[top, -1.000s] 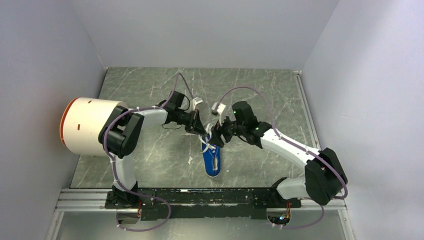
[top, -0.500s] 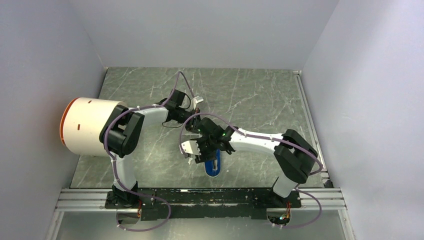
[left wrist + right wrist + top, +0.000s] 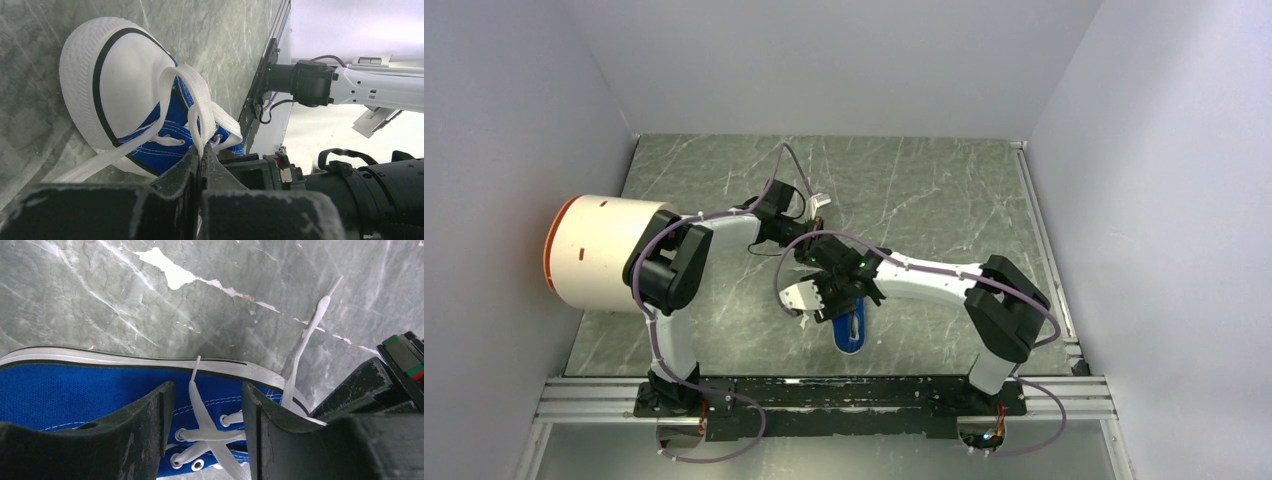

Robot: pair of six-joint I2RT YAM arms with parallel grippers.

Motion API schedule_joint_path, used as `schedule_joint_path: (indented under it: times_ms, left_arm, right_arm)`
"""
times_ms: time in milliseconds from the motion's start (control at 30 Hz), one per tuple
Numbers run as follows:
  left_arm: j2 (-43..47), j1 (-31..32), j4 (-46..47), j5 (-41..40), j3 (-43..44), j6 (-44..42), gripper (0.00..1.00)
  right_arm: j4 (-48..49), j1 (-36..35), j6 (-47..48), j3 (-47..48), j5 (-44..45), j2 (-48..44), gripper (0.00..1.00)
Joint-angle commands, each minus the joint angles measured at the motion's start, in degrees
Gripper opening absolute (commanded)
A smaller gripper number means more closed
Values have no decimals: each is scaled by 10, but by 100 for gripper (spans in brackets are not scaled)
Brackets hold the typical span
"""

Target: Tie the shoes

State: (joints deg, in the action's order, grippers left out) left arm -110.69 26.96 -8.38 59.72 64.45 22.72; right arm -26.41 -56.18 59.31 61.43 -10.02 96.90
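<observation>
Top external view: a small blue canvas sneaker [image 3: 851, 336] with white toe cap lies on the dark grey-green marble-patterned table [image 3: 924, 190], near the front edge, between the two arm bases. The left arm [image 3: 724, 232] reaches across to the sneaker's far end; its fingertips are hidden beneath the right arm [image 3: 924, 280], which crosses leftward in front of it. The right gripper [image 3: 834, 305] sits directly over the far half of the sneaker. A large white cylinder with an orange end [image 3: 604, 255] stands at the left, well apart from the sneaker. Left wrist view: the left gripper [image 3: 201, 161] has both fingers pressed together on a flat white lace [image 3: 192, 95], pinching it just above the eyelets; the lace arches in a loop over the ribbed white toe cap [image 3: 125, 80], and a second strand trails down to the table. Right wrist view: the right gripper [image 3: 206, 390] hangs with its fingers [image 3: 150, 440] apart, one on each side of the eyelet row, a lace strand lying between them, untouched by either finger. Another lace end [image 3: 310, 332] runs out over the sole edge onto the table.
</observation>
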Motion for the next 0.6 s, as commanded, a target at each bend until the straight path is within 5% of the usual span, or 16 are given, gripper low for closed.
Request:
schedule_joint_path:
  times_ms: [0, 167, 367, 567]
  left_arm:
    - [-7, -1, -9, 9, 15, -12, 5]
    - [-6, -2, -10, 9, 14, -14, 5]
    - [-4, -3, -24, 11, 15, -31, 6]
    - [14, -12, -26, 10, 5, -48, 31]
  right_arm:
    - [-30, -1, 20, 12, 13, 21, 55]
    - [-25, -3, 22, 25, 7, 44, 46]
    - [-33, -4, -10, 25, -31, 16, 0]
    - [45, -2, -145, -54, -97, -89, 0]
